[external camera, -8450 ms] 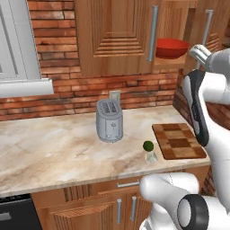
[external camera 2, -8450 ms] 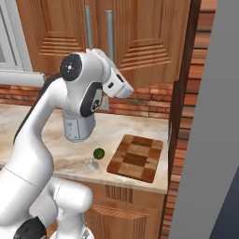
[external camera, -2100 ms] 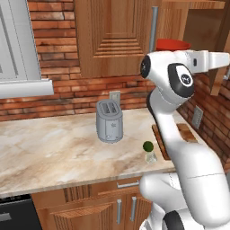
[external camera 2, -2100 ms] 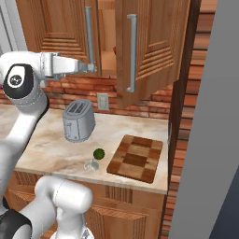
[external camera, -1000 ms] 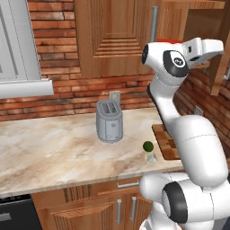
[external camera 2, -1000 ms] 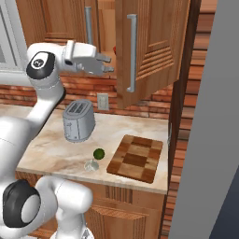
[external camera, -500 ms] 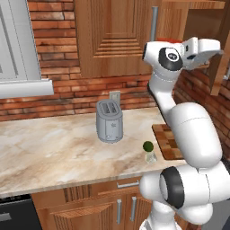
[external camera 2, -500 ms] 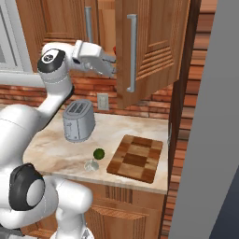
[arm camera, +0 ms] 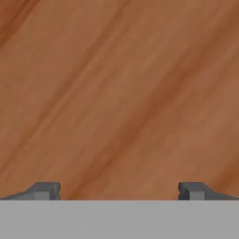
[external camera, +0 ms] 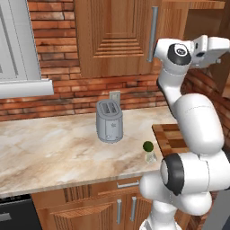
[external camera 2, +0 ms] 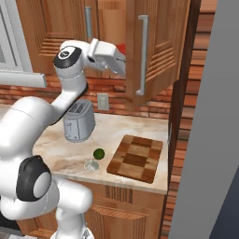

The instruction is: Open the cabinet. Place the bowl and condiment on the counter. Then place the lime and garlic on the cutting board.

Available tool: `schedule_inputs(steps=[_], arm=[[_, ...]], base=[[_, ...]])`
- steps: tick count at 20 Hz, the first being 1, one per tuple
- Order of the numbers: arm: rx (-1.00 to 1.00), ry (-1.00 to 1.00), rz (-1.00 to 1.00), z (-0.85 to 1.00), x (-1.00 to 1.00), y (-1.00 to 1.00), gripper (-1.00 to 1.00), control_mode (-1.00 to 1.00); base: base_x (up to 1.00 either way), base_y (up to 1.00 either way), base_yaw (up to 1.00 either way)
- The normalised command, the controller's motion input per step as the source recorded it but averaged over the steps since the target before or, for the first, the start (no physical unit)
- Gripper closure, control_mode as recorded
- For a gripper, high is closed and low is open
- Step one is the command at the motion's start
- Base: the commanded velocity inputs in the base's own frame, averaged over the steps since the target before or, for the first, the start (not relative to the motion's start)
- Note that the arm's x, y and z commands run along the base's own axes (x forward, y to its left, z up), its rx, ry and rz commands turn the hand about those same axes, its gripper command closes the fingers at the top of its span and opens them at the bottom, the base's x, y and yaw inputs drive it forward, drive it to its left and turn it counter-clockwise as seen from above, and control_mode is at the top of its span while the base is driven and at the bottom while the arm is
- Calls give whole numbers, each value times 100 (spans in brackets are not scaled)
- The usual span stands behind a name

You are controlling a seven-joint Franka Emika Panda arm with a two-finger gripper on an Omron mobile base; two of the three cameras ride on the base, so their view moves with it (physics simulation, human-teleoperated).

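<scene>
Brick wall and warm-brown cabinet (external camera 2: 158, 46) stand above the beige counter (external camera: 49, 152), its right door swung open. My pincer (arm camera: 119, 190) is raised inside the opening, fingers spread wide and holding nothing, facing bare wood. Behind my hand shows a bit of red bowl (external camera 2: 121, 48). Lime (external camera 2: 99, 153) and garlic (external camera 2: 91, 164) sit left of the cutting board (external camera 2: 136, 158).

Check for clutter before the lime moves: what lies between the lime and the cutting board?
Bare counter, seen in the right base view, between lime and cutting board.
</scene>
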Motion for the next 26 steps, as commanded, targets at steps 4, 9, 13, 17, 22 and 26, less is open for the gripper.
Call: schedule_inputs(steps=[4, 9, 13, 17, 22, 26], arm=[[0, 0, 3, -2, 7, -39, -100, -100], [0, 7, 24, -12, 20, -34, -100, -100], [0, 9, 32, -18, 21, -33, -100, -100], [0, 8, 33, -16, 19, -34, -100, -100], [0, 6, 31, -12, 19, -36, -100, -100], [0, 8, 29, -12, 29, -30, -100, -100]], base=[[0, 0, 0], [0, 0, 0], [0, 0, 0], [0, 0, 0], [0, 0, 0], [0, 0, 0]])
